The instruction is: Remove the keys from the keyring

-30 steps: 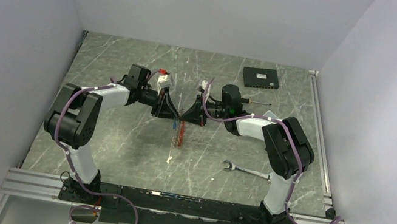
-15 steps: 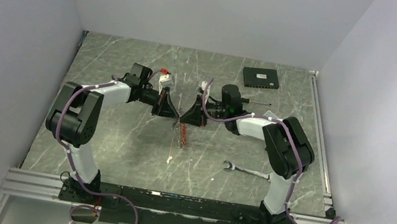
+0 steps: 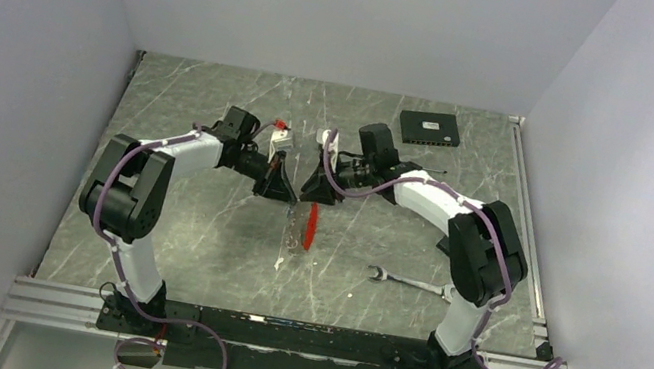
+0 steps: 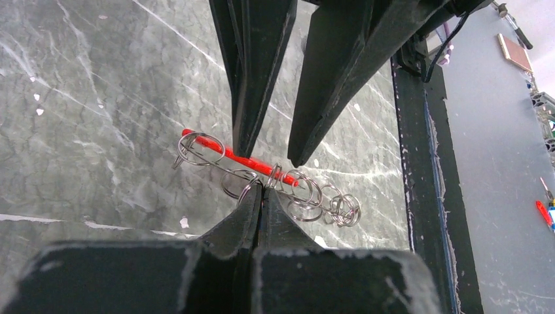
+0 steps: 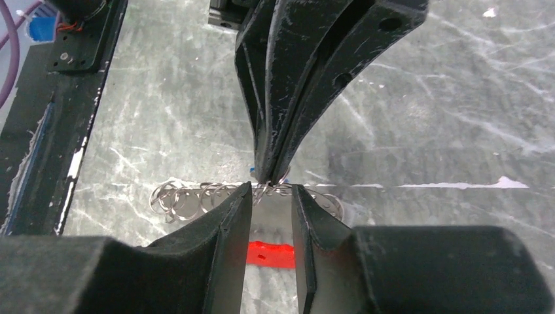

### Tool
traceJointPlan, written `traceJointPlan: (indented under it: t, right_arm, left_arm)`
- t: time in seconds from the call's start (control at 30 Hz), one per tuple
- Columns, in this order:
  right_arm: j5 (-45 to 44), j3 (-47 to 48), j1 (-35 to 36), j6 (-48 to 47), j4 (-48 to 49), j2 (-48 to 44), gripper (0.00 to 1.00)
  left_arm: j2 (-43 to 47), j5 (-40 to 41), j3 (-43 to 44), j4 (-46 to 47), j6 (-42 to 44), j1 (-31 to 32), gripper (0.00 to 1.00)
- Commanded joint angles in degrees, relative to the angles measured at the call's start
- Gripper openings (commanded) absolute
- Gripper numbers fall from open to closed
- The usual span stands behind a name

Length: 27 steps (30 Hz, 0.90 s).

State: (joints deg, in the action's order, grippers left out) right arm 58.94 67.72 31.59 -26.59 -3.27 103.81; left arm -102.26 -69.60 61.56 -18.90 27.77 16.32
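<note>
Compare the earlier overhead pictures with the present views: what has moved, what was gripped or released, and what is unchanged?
Both grippers barely moved. The right gripper opened and let go of the keyring. The left gripper, shut on one ring, alone holds it. Its red tag swung slightly rightward. The wrench and the black box stayed put.

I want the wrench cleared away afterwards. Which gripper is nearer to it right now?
Right. The right gripper hangs over mid-table, left of and beyond the wrench; the left gripper, pinching the keyring, sits just past it, further left.
</note>
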Motion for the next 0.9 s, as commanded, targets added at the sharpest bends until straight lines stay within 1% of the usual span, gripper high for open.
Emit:
traceJointPlan:
  t: [0.0,0.47,0.63,0.8,0.87]
  right_arm:
    - [-0.3,2.9,0.6,-3.7,-4.9,-0.4,0.32]
    - [-2.6,5.4,2.1,-3.4,-8.0,3.2,0.27]
    - [-2.9,5.7,2.1,-3.8,-9.2,3.7,0.24]
    - [-3.0,5.3,2.1,-4.3,-10.2,3.6,0.25]
    - [-2.8,5.3,2.1,-4.4,-10.7,3.4,0.23]
  left_arm:
    - [0.8,-0.7,1.8,-0.6,1.9,0.5,0.00]
    - [1.9,-0.3,1.3,0.5,1.7,1.2,0.00]
    - [2.1,-0.3,1.1,0.9,1.4,1.2,0.00]
    - [2.0,0.1,1.1,1.0,1.4,1.2,0.00]
    - [1.9,0.1,1.2,0.9,1.3,1.1,0.00]
